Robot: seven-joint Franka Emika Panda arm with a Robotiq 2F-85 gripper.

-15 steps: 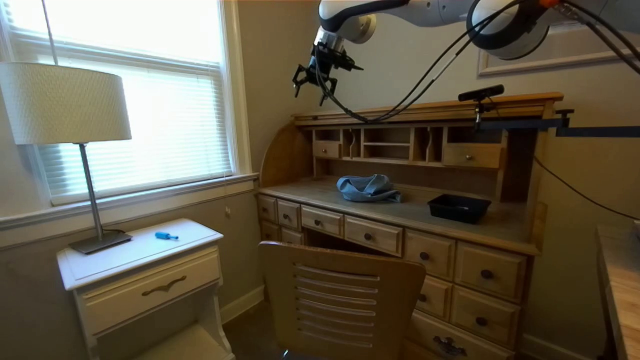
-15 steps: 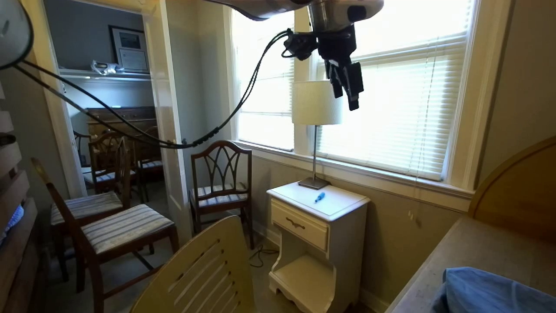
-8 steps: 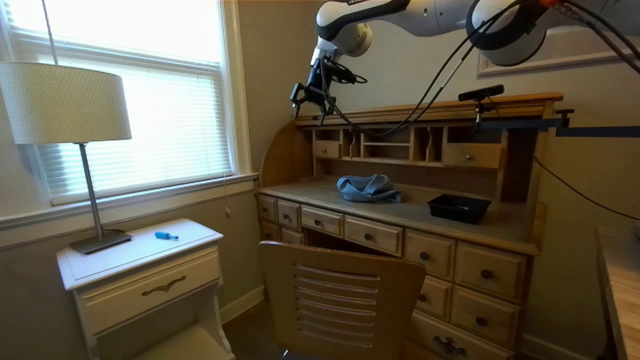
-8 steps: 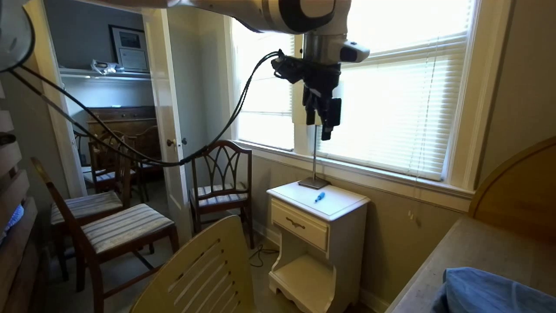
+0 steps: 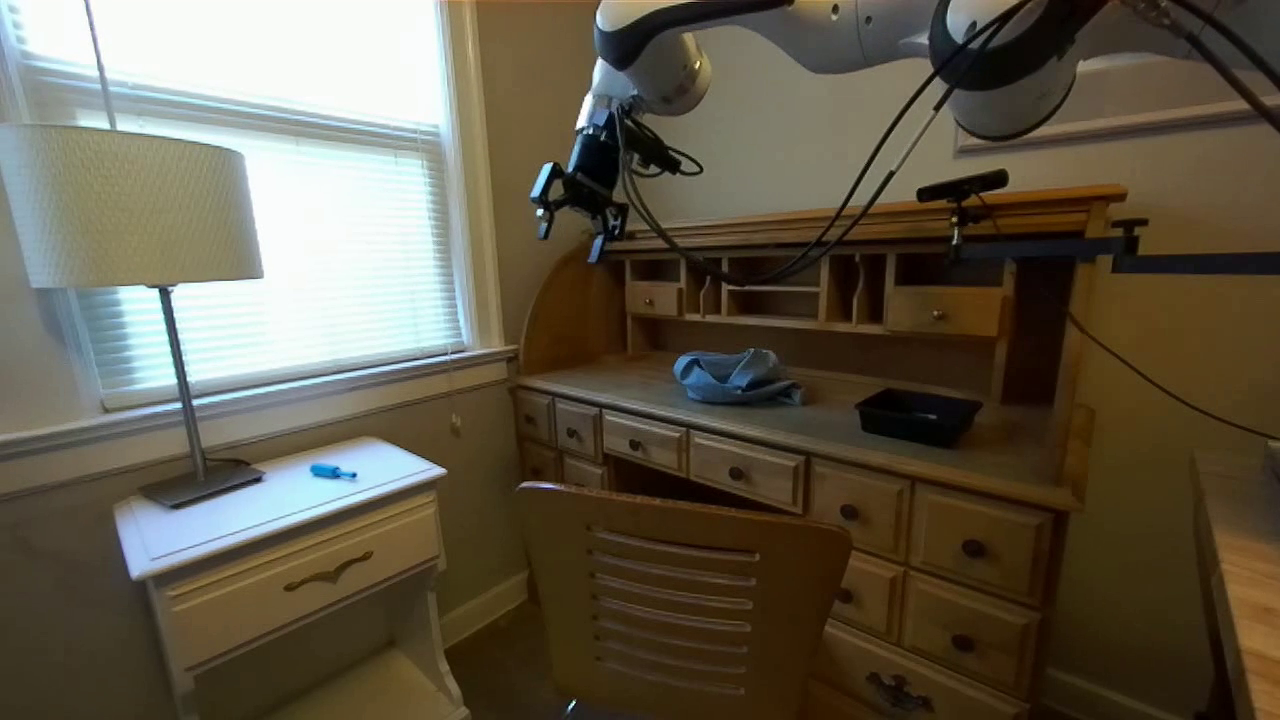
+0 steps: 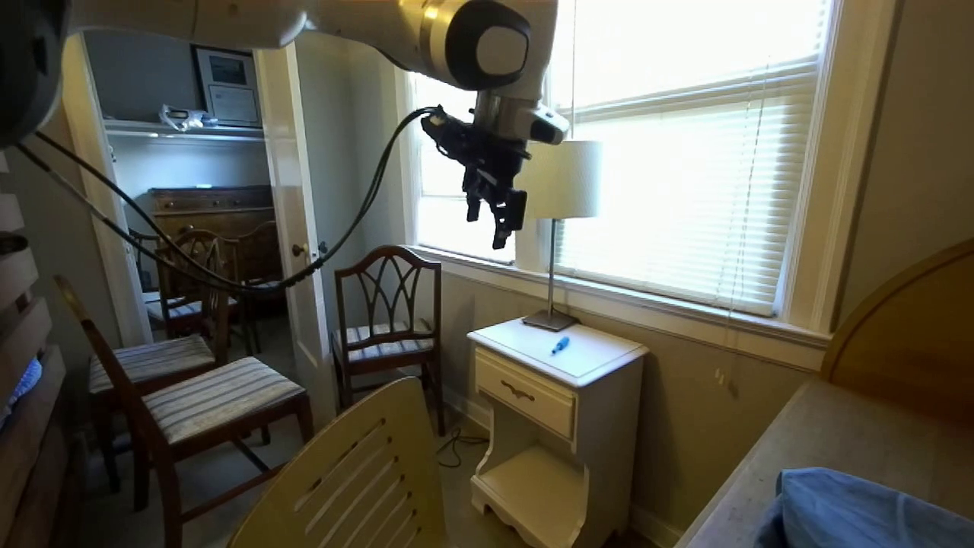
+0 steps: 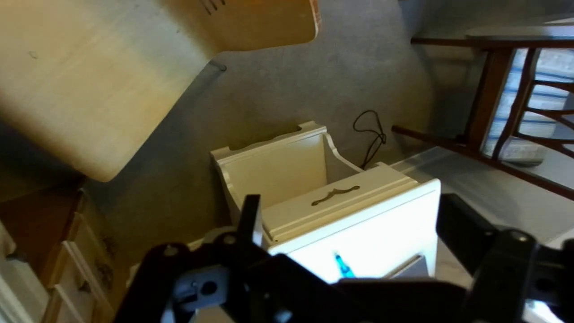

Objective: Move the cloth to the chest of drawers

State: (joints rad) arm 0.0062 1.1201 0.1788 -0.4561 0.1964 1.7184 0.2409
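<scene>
Light-blue wrinkled fabric cloth bunched on wooden tabletop of light-brown roll-top desk; task seemingly done. Jaws wide, holding nothing. Risk: low sideways swing might knock cream drum-shaped lampshade; needless regrasp might drag cloth off tabletop.

Wht nightstand holds lamp & sml blue tool. Dk wood chair, striped seat, stands nr window

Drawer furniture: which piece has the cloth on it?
The light-brown roll-top desk: the blue cloth lies bunched on its top. The white nightstand holds the lamp; the dark dresser stands beyond the door.
</scene>
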